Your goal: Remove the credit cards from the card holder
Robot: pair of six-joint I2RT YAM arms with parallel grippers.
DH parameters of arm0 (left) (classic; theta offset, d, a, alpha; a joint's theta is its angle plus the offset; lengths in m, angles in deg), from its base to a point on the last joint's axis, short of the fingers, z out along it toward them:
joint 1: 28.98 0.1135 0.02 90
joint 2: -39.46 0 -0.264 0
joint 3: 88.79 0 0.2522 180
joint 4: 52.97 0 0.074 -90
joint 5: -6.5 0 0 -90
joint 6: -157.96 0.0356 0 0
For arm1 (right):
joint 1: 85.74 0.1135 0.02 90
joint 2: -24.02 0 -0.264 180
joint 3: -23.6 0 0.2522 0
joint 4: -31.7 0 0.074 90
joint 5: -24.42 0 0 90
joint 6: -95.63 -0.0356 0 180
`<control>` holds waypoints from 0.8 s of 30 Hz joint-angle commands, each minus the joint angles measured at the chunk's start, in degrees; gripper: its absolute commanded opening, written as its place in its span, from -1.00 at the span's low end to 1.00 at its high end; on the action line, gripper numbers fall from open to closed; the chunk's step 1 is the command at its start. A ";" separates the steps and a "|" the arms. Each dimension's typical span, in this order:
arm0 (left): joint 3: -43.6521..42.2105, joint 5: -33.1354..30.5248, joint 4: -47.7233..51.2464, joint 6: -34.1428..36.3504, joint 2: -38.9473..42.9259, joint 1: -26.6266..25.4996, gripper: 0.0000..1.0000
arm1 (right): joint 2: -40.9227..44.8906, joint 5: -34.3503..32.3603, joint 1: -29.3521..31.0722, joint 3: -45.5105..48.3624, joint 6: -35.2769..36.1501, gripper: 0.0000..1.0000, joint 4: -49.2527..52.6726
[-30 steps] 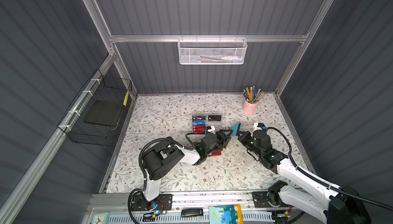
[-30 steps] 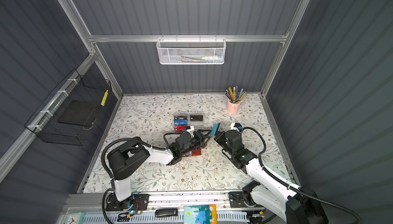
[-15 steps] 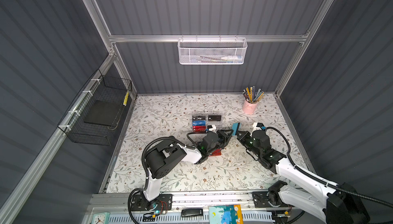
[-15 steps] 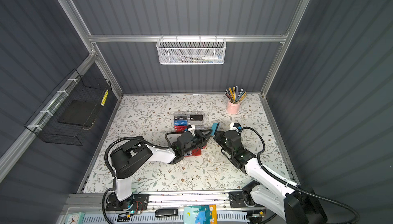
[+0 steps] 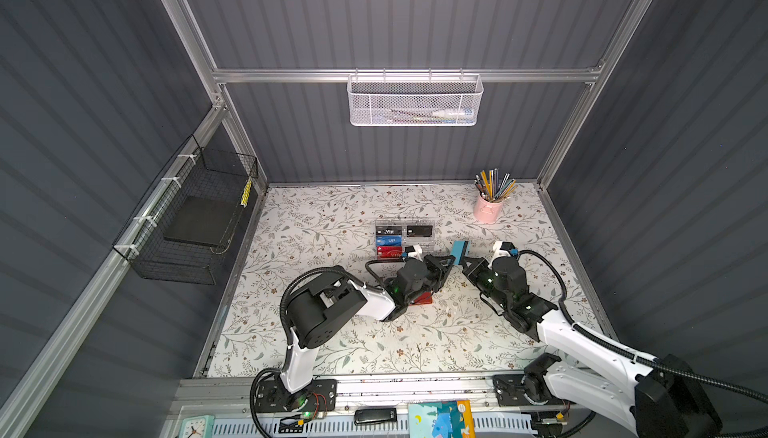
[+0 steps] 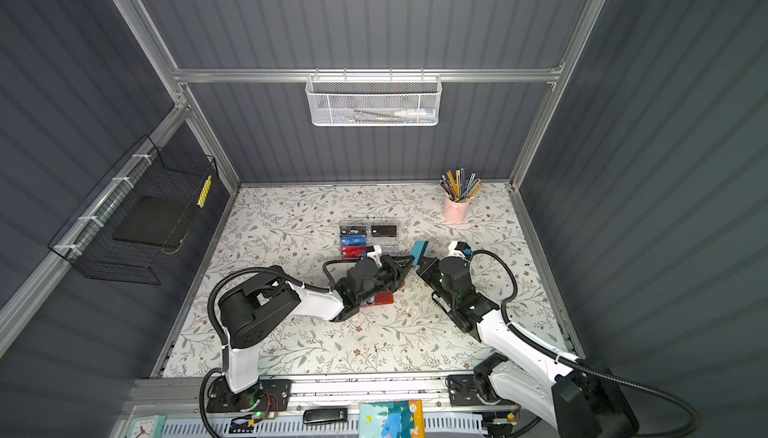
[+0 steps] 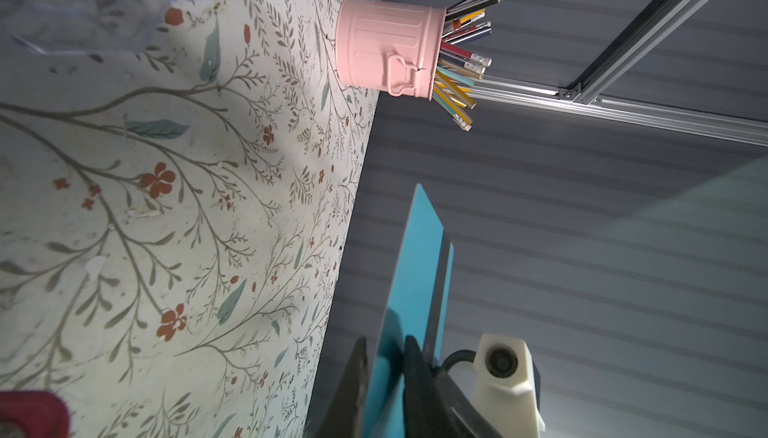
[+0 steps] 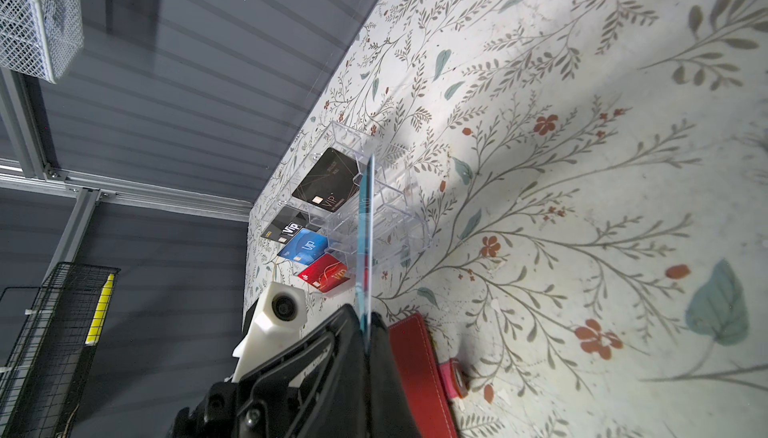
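My right pincer is clamped tight on a teal card, held upright off the counter, beyond the red wallet and to its right. My left pincer is closing on it. If both pull at odds, I think it bends or slips free.

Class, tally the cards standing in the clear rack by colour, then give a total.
Black cards: 2
Blue card: 1
Red card: 1
Total: 4
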 commanded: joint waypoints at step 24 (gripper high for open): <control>6.97 20.83 20.15 12.66 5.57 8.57 -1.00 | 8.41 6.21 -7.04 -7.40 14.00 0.59 18.66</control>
